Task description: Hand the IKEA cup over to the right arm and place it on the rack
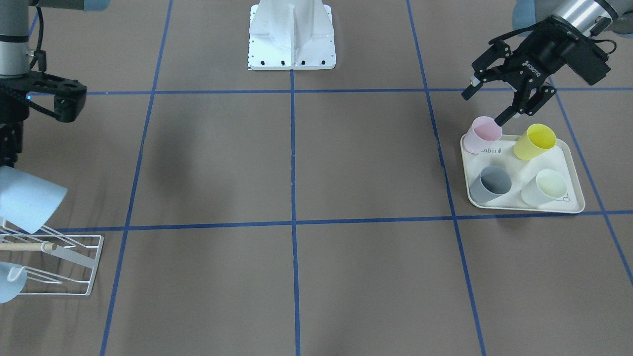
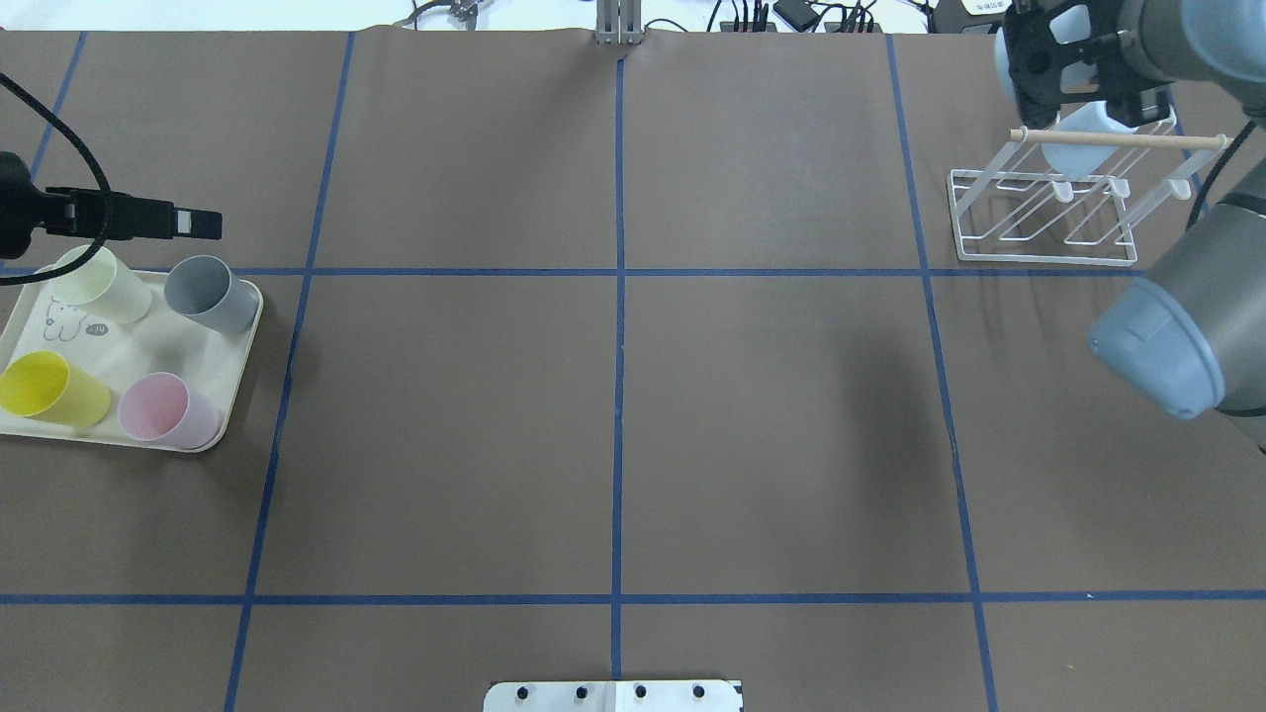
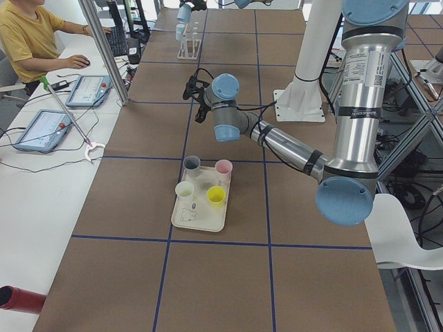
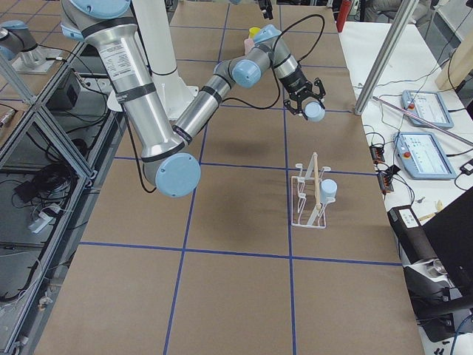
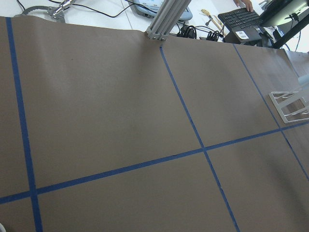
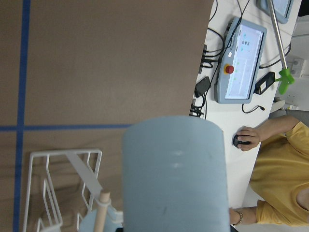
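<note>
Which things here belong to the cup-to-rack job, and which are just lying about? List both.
Job: light blue cup, held by the right gripper; rack; left gripper, open above the pink cup.
Lying about: tray; yellow cup; grey cup; cream cup; second blue cup already on the rack.

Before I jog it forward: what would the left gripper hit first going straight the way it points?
Likely bare table: the left gripper is angled toward the middle and its wrist view shows bare table ahead. The pink cup looks close; depth unclear.
</note>
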You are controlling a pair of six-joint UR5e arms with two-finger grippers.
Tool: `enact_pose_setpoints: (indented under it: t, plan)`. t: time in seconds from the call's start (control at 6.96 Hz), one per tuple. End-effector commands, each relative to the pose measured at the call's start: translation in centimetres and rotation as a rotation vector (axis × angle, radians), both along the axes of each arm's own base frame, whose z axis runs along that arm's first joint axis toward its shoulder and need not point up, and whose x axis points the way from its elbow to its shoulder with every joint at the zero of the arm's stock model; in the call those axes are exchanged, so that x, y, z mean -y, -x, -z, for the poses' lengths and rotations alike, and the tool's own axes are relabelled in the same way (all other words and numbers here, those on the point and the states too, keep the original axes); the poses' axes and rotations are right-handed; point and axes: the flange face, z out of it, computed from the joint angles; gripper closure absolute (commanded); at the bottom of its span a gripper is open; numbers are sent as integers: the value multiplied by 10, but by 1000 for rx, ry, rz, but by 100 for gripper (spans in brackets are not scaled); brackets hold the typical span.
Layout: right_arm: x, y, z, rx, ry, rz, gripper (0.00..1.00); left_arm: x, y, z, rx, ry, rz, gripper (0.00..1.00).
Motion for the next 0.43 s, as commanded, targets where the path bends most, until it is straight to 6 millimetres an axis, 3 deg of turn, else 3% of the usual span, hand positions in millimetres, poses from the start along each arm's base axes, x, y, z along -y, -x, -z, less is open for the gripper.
enact_pose_setpoints:
  t: [0.0, 0.14, 0.29]
  plan:
    - [-5, -34, -60, -262, 11, 36, 100, 0, 0, 0, 0, 0, 0, 0]
    - [-12, -29, -83, -304, 36, 32, 100, 0, -1, 0, 0, 0, -1, 0]
    - [-16, -6, -89, -326, 32, 47, 100, 0, -1, 1, -1, -2, -1, 0]
